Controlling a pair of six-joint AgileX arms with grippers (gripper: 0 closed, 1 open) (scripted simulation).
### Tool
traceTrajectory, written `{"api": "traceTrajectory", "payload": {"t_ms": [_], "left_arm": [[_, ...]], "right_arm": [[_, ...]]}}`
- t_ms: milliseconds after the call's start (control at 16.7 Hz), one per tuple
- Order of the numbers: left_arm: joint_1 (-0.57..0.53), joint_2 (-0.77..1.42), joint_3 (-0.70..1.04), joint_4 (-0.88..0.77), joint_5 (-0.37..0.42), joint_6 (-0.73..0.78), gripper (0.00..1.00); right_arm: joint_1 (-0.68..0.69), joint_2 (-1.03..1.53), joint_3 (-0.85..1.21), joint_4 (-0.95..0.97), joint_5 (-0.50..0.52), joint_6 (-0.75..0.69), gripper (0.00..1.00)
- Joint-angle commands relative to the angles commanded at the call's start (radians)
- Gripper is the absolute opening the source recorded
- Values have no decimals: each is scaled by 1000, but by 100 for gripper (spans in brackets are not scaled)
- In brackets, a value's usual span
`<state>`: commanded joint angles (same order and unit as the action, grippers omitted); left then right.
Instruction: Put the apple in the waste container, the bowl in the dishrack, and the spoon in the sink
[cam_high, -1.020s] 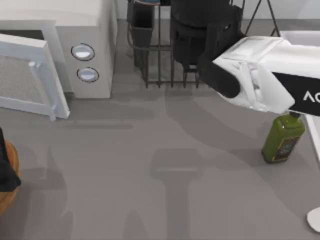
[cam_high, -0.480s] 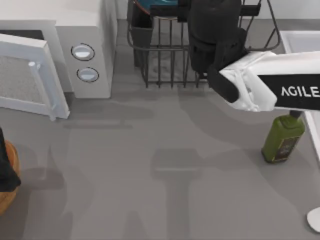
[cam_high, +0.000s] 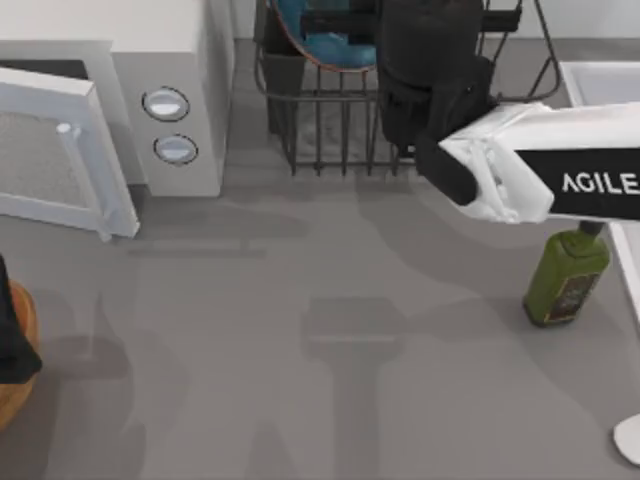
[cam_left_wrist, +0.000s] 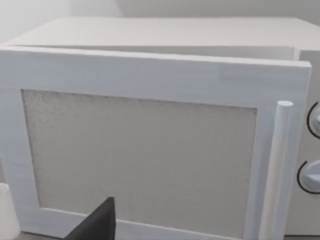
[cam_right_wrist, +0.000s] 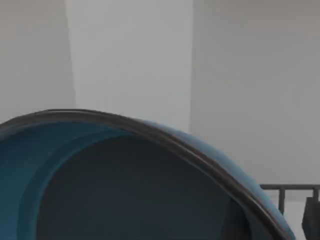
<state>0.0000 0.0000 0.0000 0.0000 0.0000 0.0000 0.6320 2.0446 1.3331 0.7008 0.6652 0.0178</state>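
Note:
The teal-blue bowl (cam_high: 325, 38) stands on edge inside the black wire dishrack (cam_high: 320, 135) at the back. Its brown rim and blue inside show close up in the right wrist view (cam_right_wrist: 125, 175). My right gripper (cam_high: 400, 45) hangs over the rack just right of the bowl, its fingers hidden under the black wrist. The orange-brown waste container (cam_high: 14, 385) pokes in at the left edge, with my left gripper (cam_high: 8, 340) parked over it. The apple is out of view. A small white rounded shape (cam_high: 629, 438) at the front right edge looks like the spoon. The sink's rim (cam_high: 600, 72) shows at the right.
A white microwave (cam_high: 160, 60) stands at the back left, its door (cam_high: 60, 150) swung open towards the front; the door is also close in the left wrist view (cam_left_wrist: 150, 145). A green bottle (cam_high: 566, 278) stands beside the sink. The rack's dark cutlery cup (cam_high: 283, 75) is at its left end.
My right arm moved back over the rack, then stayed still. Since half a second ago, the bowl has come further into view in the rack while the arm did not move.

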Motion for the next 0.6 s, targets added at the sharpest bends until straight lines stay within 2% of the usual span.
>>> {"api": "traceTrajectory", "payload": {"t_ms": [360, 600], "left_arm": [[0, 0, 0, 0, 0, 0, 100], [0, 0, 0, 0, 0, 0, 100]], "right_arm": [[0, 0, 0, 0, 0, 0, 98], [0, 0, 0, 0, 0, 0, 100]]}}
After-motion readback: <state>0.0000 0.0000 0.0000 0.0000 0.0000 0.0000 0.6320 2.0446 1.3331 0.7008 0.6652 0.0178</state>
